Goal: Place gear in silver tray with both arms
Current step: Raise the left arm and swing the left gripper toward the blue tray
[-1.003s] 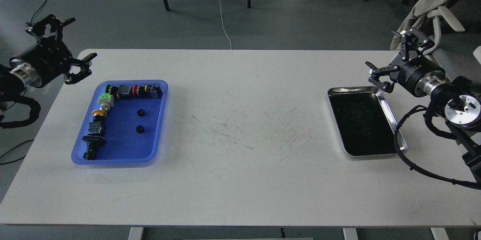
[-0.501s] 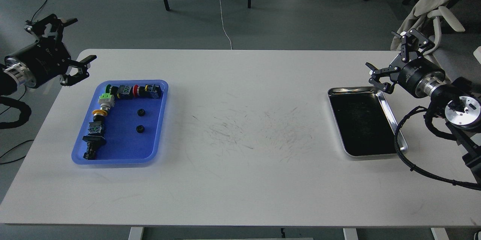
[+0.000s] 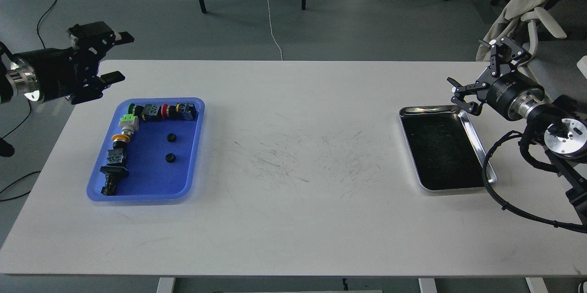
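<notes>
L hand [image 3: 117, 57] rotated at upper left, open, empty; R hand [image 3: 474, 75] unchanged, open, empty. Silver tray [image 3: 474, 139] empty, no pick yet.

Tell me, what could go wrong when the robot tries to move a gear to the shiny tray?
The two small black gears sit in the blue tray near a row of switches, so the open left gripper might bump those instead. The silver tray is far across the table, so a handover between arms could drop the gear. The right gripper hovers by the tray's far corner and its cable crosses the rim, so either could nudge the tray.
</notes>
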You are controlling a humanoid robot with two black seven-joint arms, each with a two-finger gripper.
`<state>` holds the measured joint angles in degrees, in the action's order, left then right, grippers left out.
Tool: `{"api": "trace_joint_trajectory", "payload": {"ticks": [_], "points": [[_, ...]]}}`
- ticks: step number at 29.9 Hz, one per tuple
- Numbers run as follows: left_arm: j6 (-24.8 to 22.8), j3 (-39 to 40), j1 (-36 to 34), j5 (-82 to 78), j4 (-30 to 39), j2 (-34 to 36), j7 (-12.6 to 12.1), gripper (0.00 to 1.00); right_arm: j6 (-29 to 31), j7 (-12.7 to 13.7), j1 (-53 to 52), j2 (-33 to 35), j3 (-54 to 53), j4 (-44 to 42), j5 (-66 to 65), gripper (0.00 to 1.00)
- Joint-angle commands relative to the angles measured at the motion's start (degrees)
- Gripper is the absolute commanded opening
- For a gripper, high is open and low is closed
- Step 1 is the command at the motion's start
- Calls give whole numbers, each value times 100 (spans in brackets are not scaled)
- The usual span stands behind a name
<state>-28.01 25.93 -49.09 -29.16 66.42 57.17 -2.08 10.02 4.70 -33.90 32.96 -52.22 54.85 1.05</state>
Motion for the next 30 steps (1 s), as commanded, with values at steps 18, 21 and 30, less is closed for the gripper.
{"api": "trace_joint_trajectory", "payload": {"ticks": [18, 21, 30], "points": [[1, -53, -171, -1380, -385, -812, -962, 96, 17, -22, 120, 9, -43, -1, 0, 99], [1, -27, -171, -2004, -385, -900, -882, 94, 17, -22, 129, 9, -43, -1, 0, 99], [41, 8, -504, -2410, -297, -901, -768, 91, 17, -22, 147, 9, -43, 8, 0, 99]]}}
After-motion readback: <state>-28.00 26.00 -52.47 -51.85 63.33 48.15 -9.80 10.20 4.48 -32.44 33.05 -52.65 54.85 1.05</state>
